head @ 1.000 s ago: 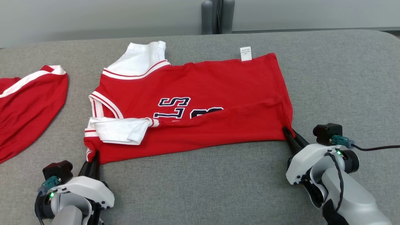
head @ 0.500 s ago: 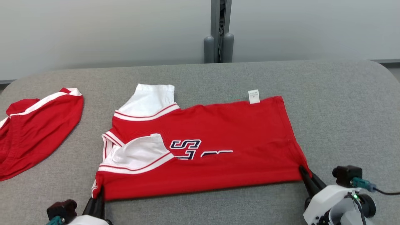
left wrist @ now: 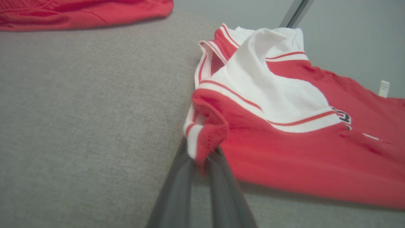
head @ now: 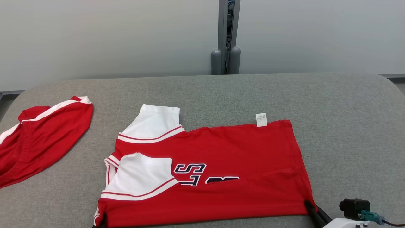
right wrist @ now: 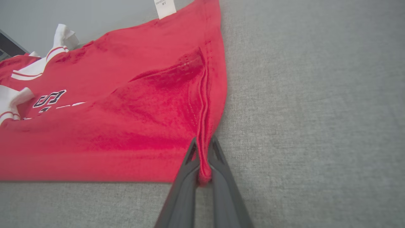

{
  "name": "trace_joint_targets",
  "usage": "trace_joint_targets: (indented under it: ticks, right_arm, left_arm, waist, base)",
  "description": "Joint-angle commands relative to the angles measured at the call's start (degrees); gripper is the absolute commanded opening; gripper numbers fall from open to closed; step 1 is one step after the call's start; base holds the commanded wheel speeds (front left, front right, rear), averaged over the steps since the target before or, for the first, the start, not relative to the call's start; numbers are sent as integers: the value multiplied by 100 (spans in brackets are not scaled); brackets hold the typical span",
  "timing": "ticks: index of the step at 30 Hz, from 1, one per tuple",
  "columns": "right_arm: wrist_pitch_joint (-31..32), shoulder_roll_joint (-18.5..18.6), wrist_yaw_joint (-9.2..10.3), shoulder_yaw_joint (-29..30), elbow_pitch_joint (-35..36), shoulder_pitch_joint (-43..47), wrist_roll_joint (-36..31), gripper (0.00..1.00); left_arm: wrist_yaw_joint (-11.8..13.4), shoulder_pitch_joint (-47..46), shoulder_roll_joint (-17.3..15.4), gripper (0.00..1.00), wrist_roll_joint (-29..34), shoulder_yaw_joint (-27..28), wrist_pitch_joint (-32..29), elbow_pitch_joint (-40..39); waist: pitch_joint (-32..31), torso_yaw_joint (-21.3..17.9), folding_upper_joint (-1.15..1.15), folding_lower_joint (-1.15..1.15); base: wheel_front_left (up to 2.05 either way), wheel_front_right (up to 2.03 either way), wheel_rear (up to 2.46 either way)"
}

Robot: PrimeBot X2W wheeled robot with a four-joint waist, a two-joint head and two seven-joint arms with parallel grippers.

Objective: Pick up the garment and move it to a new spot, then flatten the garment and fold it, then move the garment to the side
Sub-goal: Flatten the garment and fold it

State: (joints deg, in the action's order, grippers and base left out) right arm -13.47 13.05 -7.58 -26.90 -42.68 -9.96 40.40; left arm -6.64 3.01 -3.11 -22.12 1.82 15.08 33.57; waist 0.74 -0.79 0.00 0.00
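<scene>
Our left hand [left wrist: 201, 160] and right hand [right wrist: 204, 141] clamp the near corners of the garment [head: 240, 148]. Its white sleeve [head: 139, 174], bunched a second ago, now lies smooth. We judge flattening is advancing.

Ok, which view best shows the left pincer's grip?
Left wrist view: left pincer shut on the jersey at its bunched corner, close up. Head view: a dark fingertip at the bottom edge. Right wrist view: the jersey's other end.

garment [head: 221, 171]: red jersey, white sleeves | near edge doubled over lettering | lying lengthwise on grey surface
</scene>
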Motion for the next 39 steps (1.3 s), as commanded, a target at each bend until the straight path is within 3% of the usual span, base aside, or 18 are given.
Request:
trace_joint_targets:
  ticks: [1, 2, 3, 9, 15, 23, 26, 32, 39]
  right_arm:
    - [17, 57, 15, 69, -61, 32, -94, 28]
    - [-14, 46, 15, 107, -49, 14, -120, 77]
    - [-36, 34, 15, 154, -35, 4, -136, 100]
    - [-133, 76, 9, 433, 161, -10, -301, 100]
    - [-180, 85, 9, 823, 792, 10, -619, 100]
    - [-179, -257, 9, 1488, 1981, 285, -1516, 100]
    - [-181, -420, 9, 1593, 2123, 375, -1724, 100]
    - [-181, -579, 9, 1499, 2074, 232, -1917, 100]
    - [-181, -672, 9, 1315, 2062, -102, -1968, 100]
  left_arm:
    - [106, 12, -56, 21, 61, 73, 9, -67]
    - [124, 21, -51, 52, 76, 79, 9, -77]
    - [122, 21, -46, 100, 92, 104, 9, -138]
    - [113, 118, -13, 100, 173, 330, 8, -716]
    - [163, 256, 8, 100, 452, 559, 8, -1741]
    - [543, 343, 8, 100, 874, 469, 5, -2805]
    - [567, 268, 13, 100, 940, 289, 4, -2843]
    - [337, -274, 8, 100, 1142, 41, 4, -2559]
    - [60, -1399, -412, 100, 1136, -36, 4, -1589]
  waist:
    - [13, -6, 0, 0]
    - [17, -7, 0, 0]
    - [20, -8, 0, 0]
    - [25, -4, 0, 0]
    - [6, -13, 0, 0]
    - [31, 4, 0, 0]
    - [51, 26, 0, 0]
    - [152, -47, 0, 0]
    - [465, -381, 0, 0]
  base:
    - [0, 0, 0]
    - [0, 0, 0]
    - [0, 0, 0]
    - [0, 0, 0]
    - [0, 0, 0]
    - [0, 0, 0]
    - [0, 0, 0]
    - [0, 0, 0]
    - [0, 0, 0]
